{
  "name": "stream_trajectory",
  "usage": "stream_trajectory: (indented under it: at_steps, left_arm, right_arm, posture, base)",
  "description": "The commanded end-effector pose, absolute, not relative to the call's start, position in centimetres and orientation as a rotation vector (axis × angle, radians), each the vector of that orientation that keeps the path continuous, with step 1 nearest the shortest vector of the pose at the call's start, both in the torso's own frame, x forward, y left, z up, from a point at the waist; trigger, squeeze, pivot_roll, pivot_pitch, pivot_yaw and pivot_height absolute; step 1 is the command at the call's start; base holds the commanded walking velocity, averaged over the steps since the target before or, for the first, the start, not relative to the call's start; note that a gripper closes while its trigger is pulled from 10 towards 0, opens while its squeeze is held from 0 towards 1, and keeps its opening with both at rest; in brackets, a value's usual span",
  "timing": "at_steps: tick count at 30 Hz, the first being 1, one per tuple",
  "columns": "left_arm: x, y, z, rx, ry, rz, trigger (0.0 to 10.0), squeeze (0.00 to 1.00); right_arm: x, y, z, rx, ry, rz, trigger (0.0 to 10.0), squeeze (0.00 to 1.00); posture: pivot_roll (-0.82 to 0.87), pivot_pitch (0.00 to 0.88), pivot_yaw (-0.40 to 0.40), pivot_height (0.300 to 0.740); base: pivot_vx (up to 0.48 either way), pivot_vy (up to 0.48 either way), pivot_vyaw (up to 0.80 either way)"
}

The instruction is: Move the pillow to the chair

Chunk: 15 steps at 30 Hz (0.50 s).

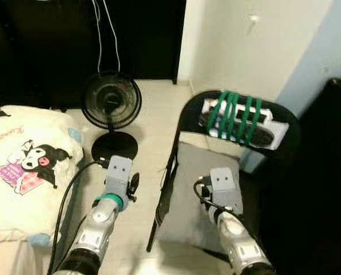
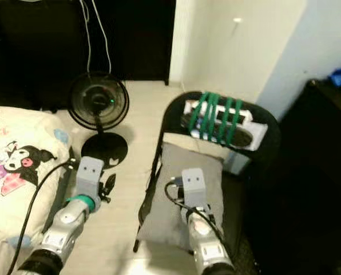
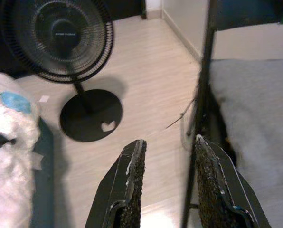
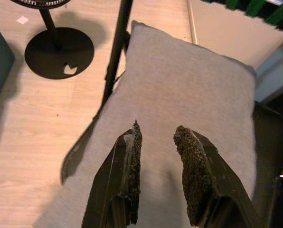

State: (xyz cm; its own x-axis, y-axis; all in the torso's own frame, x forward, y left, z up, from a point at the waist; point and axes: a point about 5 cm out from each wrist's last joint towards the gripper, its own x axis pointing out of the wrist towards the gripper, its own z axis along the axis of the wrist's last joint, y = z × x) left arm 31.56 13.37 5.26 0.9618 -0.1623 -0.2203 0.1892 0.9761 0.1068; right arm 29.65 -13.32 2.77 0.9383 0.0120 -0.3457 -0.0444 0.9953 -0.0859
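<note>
A grey pillow (image 4: pixel 193 95) lies flat on the seat of a black folding chair (image 1: pixel 290 129), filling most of the seat (image 2: pixel 170 195). My right gripper (image 4: pixel 158 128) hovers just above the pillow's middle, open, with nothing between its fingers. My left gripper (image 3: pixel 167 142) is open too, held over the pale floor beside the chair's left frame (image 3: pixel 203 95), with the pillow's edge (image 3: pixel 255 104) to its side. Both silver arms reach forward from the bottom of the eye views, the left one (image 1: pixel 110 200) over the floor, the right one (image 1: pixel 225 197) over the seat.
A black standing fan (image 1: pixel 111 103) stands on the floor ahead left. A bed with white cartoon-printed bedding (image 1: pixel 27 166) is at the left. A white box wrapped in green cord (image 1: pixel 239 120) hangs on the chair's back. Dark furniture (image 1: pixel 330 172) stands at the right.
</note>
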Motion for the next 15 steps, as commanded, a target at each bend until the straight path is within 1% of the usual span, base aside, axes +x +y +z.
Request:
stream_trajectory:
  at_steps: [1,6,10,15]
  left_arm:
    - [31.10,13.37,4.57,0.128,0.239,-0.182,10.0,0.00]
    - [31.13,13.45,4.78,0.129,0.232,-0.191,10.0,0.00]
    - [31.21,13.20,4.94,0.145,0.225,-0.218,10.0,0.00]
    - [31.51,13.26,4.96,0.122,0.239,-0.190,10.0,0.00]
  right_arm:
    - [29.31,-13.56,2.29,-0.084,0.372,0.017,10.0,0.00]
    - [29.46,-13.18,2.38,-0.077,0.367,0.021,10.0,0.00]
    - [29.59,-13.09,2.53,-0.081,0.360,0.018,10.0,0.00]
    - [29.68,-13.64,2.64,-0.069,0.359,-0.003,10.0,0.00]
  posture:
    - [-0.04,0.000,0.018,0.740]
    - [-0.04,0.000,0.028,0.740]
    - [-0.04,0.000,0.031,0.740]
    - [-0.05,0.000,0.034,0.740]
  base:
    - [0.000,0.000,0.80]
    - [0.000,0.000,0.80]
    - [0.000,-0.480,0.80]
    - [0.000,0.000,0.80]
